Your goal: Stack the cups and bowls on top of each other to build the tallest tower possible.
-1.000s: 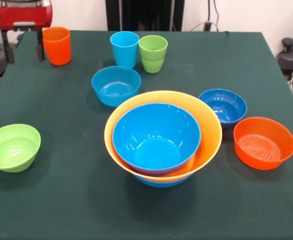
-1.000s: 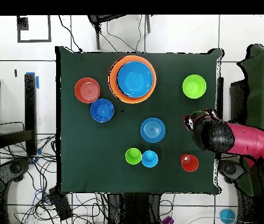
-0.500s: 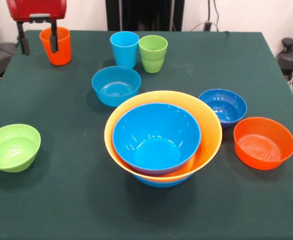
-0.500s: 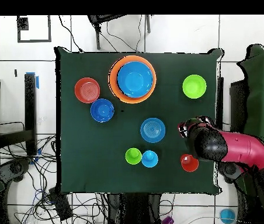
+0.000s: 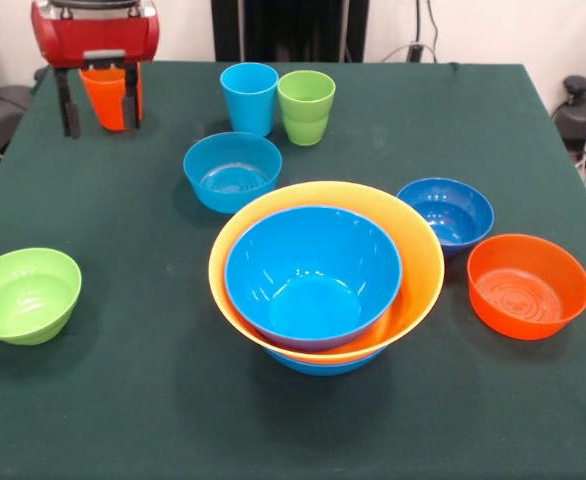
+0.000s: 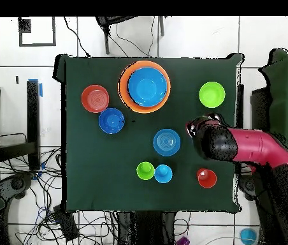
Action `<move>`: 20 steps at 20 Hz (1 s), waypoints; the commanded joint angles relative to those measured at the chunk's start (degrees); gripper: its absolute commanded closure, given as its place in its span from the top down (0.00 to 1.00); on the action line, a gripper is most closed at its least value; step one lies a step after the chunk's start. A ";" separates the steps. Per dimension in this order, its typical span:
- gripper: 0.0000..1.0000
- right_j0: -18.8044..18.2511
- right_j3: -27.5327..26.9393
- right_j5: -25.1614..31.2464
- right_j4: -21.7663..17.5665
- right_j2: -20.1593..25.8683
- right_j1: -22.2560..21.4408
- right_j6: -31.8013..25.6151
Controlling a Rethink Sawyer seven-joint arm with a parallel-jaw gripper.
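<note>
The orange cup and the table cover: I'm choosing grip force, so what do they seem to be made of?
The small orange cup looks like smooth, hard plastic: uniform colour, thin rim, slight sheen. The dark green table cover seems to be matte cloth: no shine, soft folds at the edges. Neither is certain from looks alone.

Glossy red arm with black speckled wrist; end effector has two black fingers.
</note>
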 commanded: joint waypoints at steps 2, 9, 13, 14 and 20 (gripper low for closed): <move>1.00 3.97 -19.29 13.62 1.90 5.26 8.45 -6.82; 1.00 5.81 -29.96 21.81 1.59 7.51 12.63 -11.79; 1.00 6.52 -34.35 25.64 1.40 8.77 14.32 -13.68; 1.00 6.69 -35.31 26.31 1.20 9.13 14.91 -14.37; 1.00 7.48 -37.84 24.74 0.90 11.05 18.94 -13.27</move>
